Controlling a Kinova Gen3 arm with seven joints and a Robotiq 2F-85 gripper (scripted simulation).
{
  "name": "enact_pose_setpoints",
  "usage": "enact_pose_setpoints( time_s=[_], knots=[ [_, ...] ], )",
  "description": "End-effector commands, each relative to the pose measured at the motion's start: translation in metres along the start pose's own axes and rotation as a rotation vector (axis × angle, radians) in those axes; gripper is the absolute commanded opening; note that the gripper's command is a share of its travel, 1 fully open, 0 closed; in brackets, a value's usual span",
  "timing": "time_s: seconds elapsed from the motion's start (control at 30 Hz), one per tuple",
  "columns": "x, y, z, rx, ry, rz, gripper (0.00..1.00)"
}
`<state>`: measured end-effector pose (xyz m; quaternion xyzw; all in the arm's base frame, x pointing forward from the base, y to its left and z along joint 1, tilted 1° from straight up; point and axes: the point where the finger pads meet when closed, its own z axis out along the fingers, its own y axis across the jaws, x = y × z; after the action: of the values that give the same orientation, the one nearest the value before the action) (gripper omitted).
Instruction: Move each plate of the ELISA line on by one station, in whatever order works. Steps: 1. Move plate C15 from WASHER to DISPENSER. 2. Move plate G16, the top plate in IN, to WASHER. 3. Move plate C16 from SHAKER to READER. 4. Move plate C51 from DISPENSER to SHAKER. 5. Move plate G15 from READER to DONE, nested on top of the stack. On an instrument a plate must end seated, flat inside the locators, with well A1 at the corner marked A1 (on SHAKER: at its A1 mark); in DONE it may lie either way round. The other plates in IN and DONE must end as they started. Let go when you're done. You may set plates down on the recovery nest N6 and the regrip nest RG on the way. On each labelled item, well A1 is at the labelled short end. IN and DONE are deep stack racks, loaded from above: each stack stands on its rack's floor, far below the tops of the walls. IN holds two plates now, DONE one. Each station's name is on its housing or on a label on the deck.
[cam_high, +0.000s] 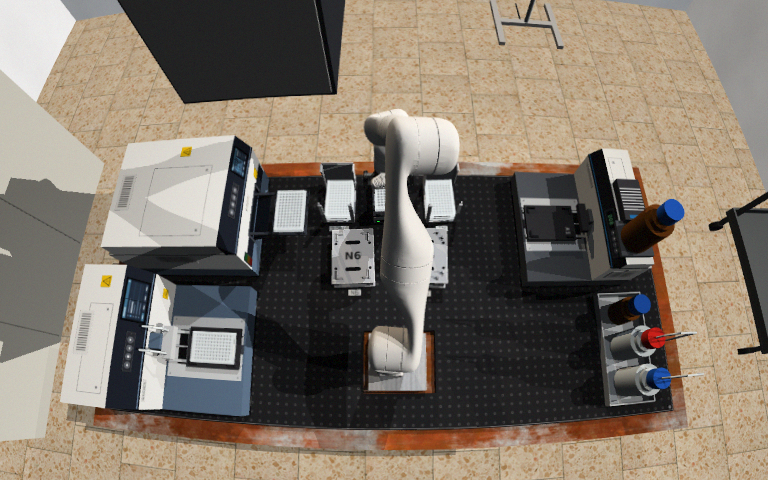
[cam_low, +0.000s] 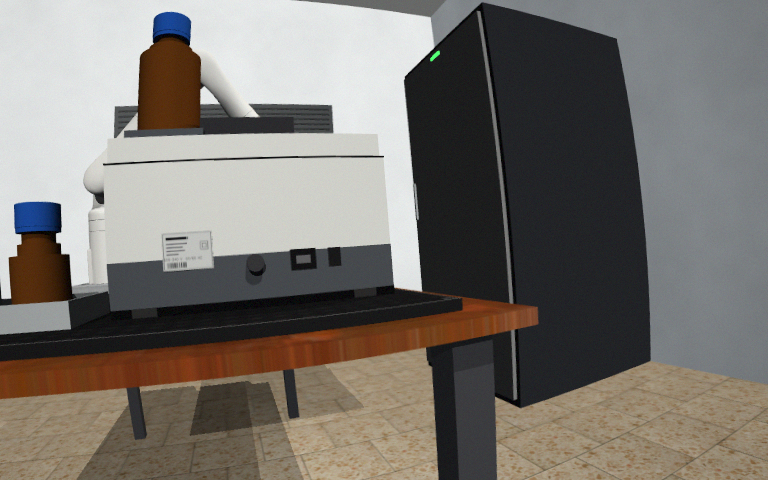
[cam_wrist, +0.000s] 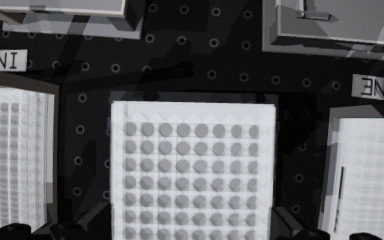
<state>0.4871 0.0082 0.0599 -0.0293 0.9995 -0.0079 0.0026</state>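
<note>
My gripper (cam_wrist: 190, 223) is shut on a white 96-well plate (cam_wrist: 192, 175) (cam_high: 379, 198), its fingers at the long sides, low over the station between IN and DONE. Its label cannot be read, and whether it touches the station is hidden. The IN rack (cam_wrist: 56, 150), left in the wrist view, holds a white plate (cam_high: 439, 199). The DONE rack (cam_wrist: 325, 165), right in the wrist view, holds another plate (cam_high: 339, 199). A plate (cam_high: 290, 210) is on the back-left instrument's tray. A plate (cam_high: 214, 347) sits on the front-left instrument. The right instrument's dark nest (cam_high: 549, 222) holds no plate.
Nest N6 (cam_high: 352, 271) is empty. The regrip nest (cam_high: 440, 254) is partly hidden by the arm. Rack walls stand on both sides of the held plate. A tall brown bottle (cam_high: 648, 229) stands on the right instrument, and a bottle tray (cam_high: 603, 350) stands at the front right.
</note>
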Motion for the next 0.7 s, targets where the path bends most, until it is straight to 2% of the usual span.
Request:
enact_pose_setpoints(
  time_s=[0.0,0.67],
  knots=[
    [-0.0006,0.0,-0.0009,0.0,-0.002,0.0,0.94],
    [-0.0007,0.0,0.004,0.0,-0.002,0.0,0.94]
  ],
)
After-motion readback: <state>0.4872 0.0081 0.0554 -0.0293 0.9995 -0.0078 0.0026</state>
